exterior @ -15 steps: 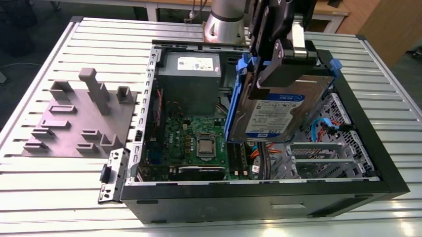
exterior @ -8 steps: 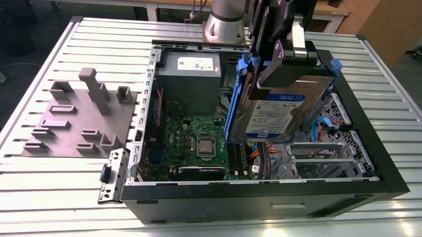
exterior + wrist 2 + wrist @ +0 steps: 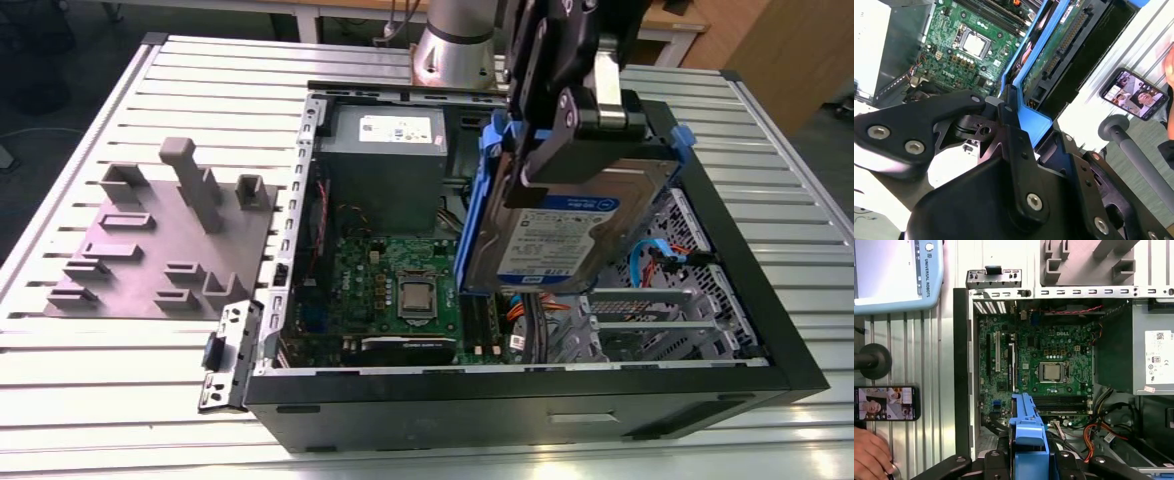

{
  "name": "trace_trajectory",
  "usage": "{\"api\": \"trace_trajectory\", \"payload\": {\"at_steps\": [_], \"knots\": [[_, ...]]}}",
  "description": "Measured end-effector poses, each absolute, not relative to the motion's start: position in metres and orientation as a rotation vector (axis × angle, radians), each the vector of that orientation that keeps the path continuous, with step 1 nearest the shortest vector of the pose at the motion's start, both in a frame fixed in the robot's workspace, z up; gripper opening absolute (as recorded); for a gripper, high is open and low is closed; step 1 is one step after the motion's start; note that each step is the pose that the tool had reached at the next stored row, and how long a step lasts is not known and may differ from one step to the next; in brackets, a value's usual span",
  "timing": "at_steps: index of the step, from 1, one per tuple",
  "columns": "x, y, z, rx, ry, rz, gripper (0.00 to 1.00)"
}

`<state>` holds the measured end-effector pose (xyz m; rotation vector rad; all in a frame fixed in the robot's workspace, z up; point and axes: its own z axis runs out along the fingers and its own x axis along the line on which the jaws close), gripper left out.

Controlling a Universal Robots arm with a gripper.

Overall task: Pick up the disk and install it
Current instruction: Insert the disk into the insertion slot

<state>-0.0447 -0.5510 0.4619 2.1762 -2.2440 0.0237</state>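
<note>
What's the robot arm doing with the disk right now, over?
Gripper shut on the disk. Disk held above the open computer case, not seated. Orange cables lie under the disk's lower end. A hand rests beside the case.

One disk [image 3: 574,235], one phone [image 3: 885,403]

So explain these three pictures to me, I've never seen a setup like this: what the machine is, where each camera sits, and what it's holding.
The machine is a single robot arm whose gripper has its fingers closed on the disk, a silver hard drive in blue rails, held above an open computer case. The exterior view looks on from off the arm. Both wrist views come from cameras riding on the arm, looking past the gripper at the green motherboard. The case rests on a slatted metal table, beside a grey fixture block. A phone and a person's hand lie nearby.
</note>
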Motion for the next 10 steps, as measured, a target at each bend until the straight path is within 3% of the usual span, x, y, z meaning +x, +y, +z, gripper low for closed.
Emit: {"api": "trace_trajectory", "payload": {"at_steps": [10], "knots": [[-0.029,-0.563,0.461,2.176,-2.244,0.024,0.36]]}}
